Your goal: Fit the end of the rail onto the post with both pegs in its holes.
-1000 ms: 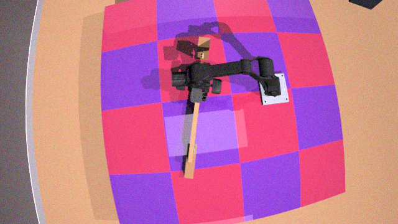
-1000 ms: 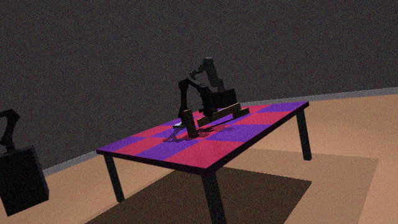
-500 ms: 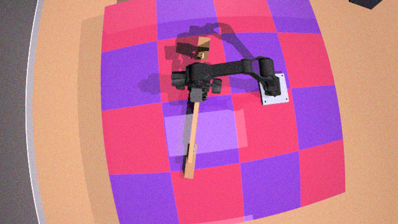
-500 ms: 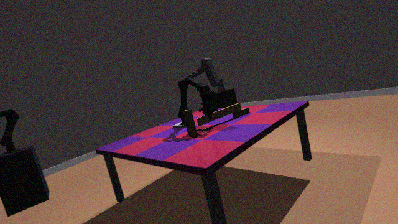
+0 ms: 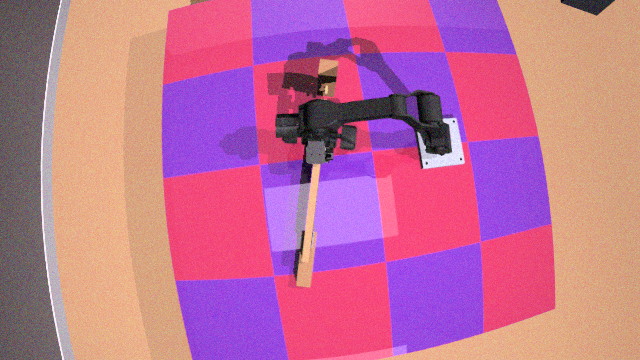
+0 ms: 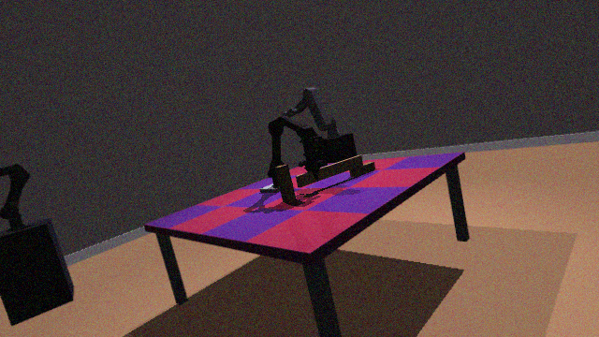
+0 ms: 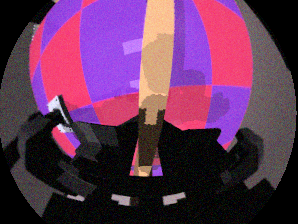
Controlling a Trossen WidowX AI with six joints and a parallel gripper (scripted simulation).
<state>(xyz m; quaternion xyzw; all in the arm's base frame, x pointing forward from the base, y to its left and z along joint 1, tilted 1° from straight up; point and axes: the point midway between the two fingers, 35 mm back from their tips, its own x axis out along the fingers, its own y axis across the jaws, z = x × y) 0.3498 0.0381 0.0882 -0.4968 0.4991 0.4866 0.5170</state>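
Observation:
The long wooden rail (image 5: 311, 210) (image 6: 334, 168) (image 7: 157, 60) has its far end at the bracket on the low footboard block (image 5: 304, 279) (image 6: 370, 167). Its near end is raised off the table, and a gap shows between it and the upright wooden post (image 5: 328, 67) (image 6: 285, 187) in the exterior view. Pegs (image 5: 325, 89) stick out of the post toward the rail; how they line up with the holes is hidden. My gripper (image 6: 313, 172) (image 7: 147, 117) is shut on the rail near its near end. The arm hides the fingertips and that end in the top view.
The arm's pale base plate (image 5: 455, 142) is to the right of the rail in the top view. The arm reaches across from it, above the gap between rail and post. The checkered table (image 5: 430, 200) (image 6: 323, 227) carries everything. Other dark robot arms stand beyond and to the left of the table in the exterior view.

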